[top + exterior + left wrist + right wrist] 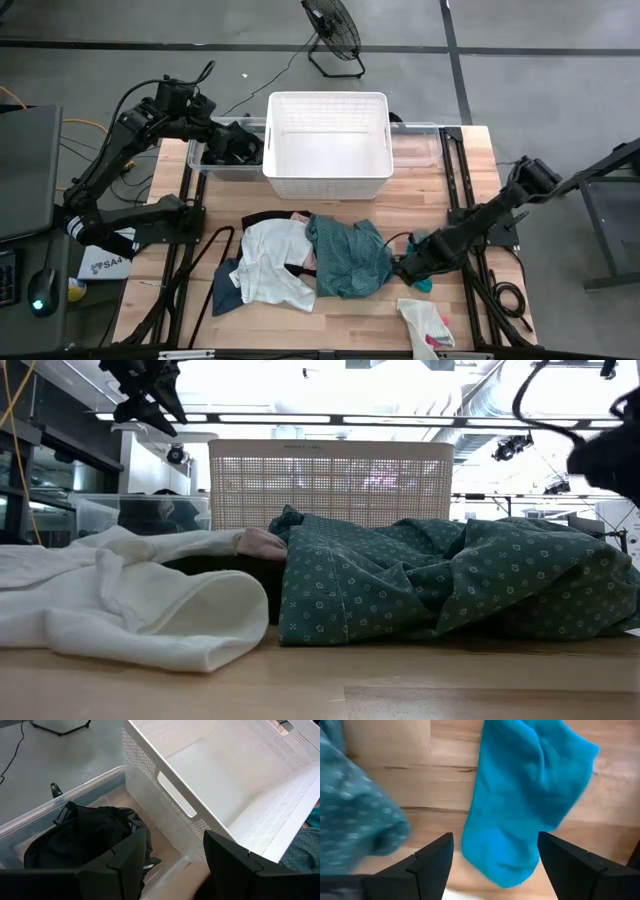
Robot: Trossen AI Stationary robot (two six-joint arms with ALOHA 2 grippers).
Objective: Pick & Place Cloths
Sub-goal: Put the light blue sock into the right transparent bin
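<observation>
Wooden table (330,310) — right gripper (495,857) spread wide over a bright blue cloth (525,795), holding nothing — left gripper (172,855) likewise open above a black garment (85,837).

A crumpled teal-green dotted garment (347,257) lies at the frame's lower centre, touching a rumpled white one (272,262) on its left that overlaps a dark blue piece (225,292), a bright blue cloth (525,795) lies flat beside it, and a black cloth (90,840) sits bunched in the upper-left bin.
</observation>
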